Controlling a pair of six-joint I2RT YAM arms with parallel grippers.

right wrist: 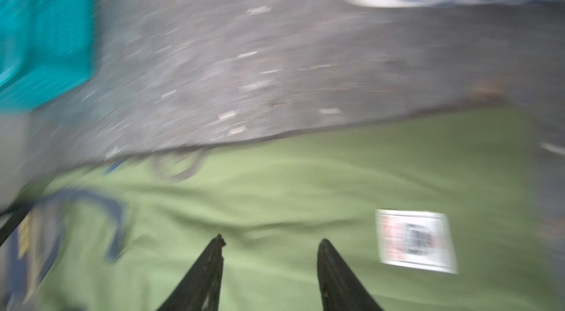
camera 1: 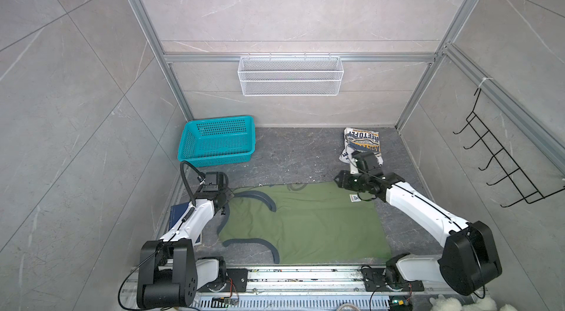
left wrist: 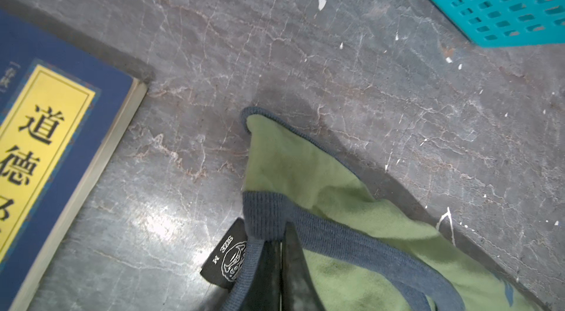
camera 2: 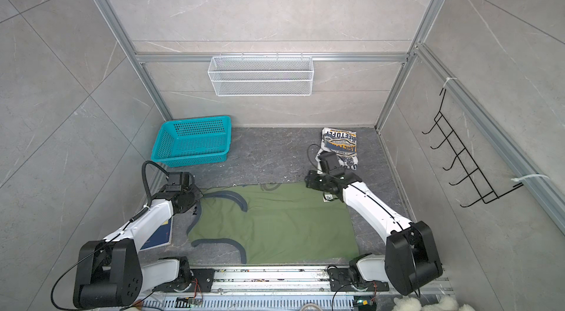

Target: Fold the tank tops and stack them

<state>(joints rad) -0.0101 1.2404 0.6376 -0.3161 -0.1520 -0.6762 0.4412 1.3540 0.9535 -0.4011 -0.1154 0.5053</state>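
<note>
Folding the olive tank top (camera 1: 305, 223) looks like the step in hand. It lies spread flat toward 6 o'clock on the dark marbled table (camera 1: 290, 153), soft jersey with ribbed grey-blue trim (left wrist: 266, 214) curving round the armholes. The left gripper (left wrist: 282, 233) is clenched on that trim at the garment's 9 o'clock. The right gripper (right wrist: 271, 239) hangs over the 2 o'clock hem corner, jaws apart, grasping nothing; next, I'd judge, it must sweep left to pinch the strap end near the left gripper. The white tank top (camera 1: 363, 141), a folded printed rectangle, waits at 1 o'clock.
</note>
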